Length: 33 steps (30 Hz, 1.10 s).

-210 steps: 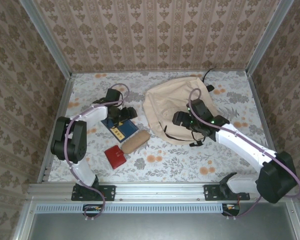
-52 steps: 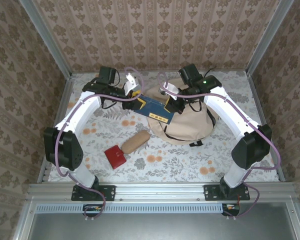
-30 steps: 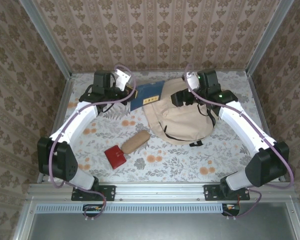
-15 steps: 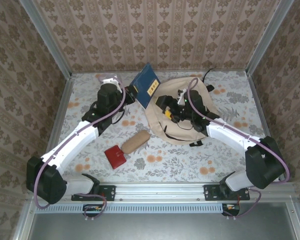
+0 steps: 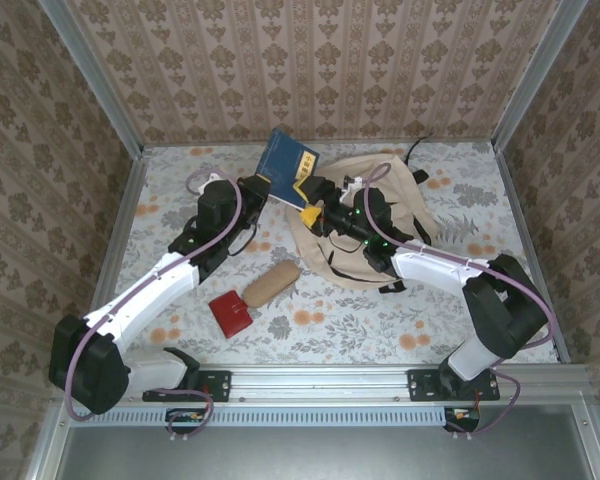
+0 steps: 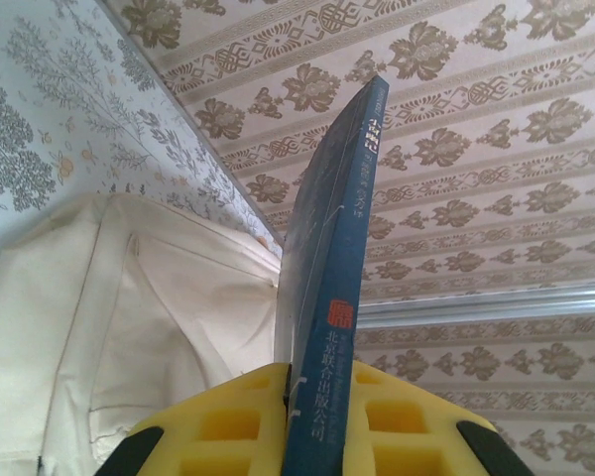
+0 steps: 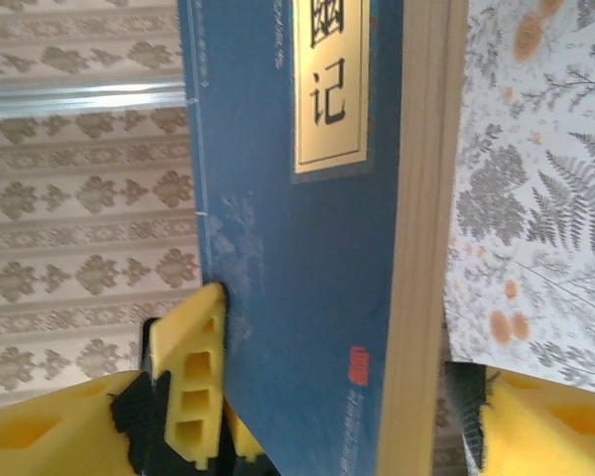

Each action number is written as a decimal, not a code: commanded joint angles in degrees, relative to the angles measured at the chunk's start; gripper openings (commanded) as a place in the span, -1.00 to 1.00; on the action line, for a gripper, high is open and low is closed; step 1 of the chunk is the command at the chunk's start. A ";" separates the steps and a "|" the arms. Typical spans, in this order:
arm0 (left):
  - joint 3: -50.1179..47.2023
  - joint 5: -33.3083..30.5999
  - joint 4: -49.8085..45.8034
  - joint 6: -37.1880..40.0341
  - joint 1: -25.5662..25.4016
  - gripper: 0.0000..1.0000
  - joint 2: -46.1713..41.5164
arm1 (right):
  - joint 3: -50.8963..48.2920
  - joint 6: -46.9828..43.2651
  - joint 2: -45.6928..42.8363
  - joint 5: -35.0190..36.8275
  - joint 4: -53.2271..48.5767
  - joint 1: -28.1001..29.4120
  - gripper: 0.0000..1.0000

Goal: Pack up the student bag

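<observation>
A blue book (image 5: 283, 165) with a gold title label stands tilted in the air above the back of the table, at the left edge of the student bag (image 5: 385, 240). That bag is beige and soft and lies flat. My left gripper (image 5: 257, 191) is shut on the book's lower edge. In the left wrist view both yellow fingers (image 6: 223, 421) press the book (image 6: 337, 228), with the bag (image 6: 129, 317) behind. My right gripper (image 5: 318, 208) is open and straddles the book (image 7: 297, 248). Its left finger (image 7: 183, 387) stands off the spine edge, and the right finger stands just off the page edge.
A brown pouch (image 5: 271, 283) and a red case (image 5: 231, 313) lie on the floral table (image 5: 360, 320) in front of the left arm. Patterned walls and aluminium posts (image 5: 525, 70) close in the back and sides.
The left gripper has raised and tilted the book a little towards the back left. The right gripper has moved up and left from over the bag to the book's lower corner.
</observation>
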 commanded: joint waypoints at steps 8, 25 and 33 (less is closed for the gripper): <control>-1.77 -3.77 6.83 -7.99 -1.31 -1.00 -1.76 | 1.92 4.52 1.48 7.98 5.61 2.08 0.15; -1.82 -1.19 -1.74 -1.24 -0.88 0.01 -2.80 | 2.79 -13.32 -3.99 10.32 -11.51 0.46 -0.85; 3.88 4.25 -16.16 20.70 -2.08 0.61 -0.71 | 6.91 -39.26 -16.18 11.09 -43.31 -6.05 -0.88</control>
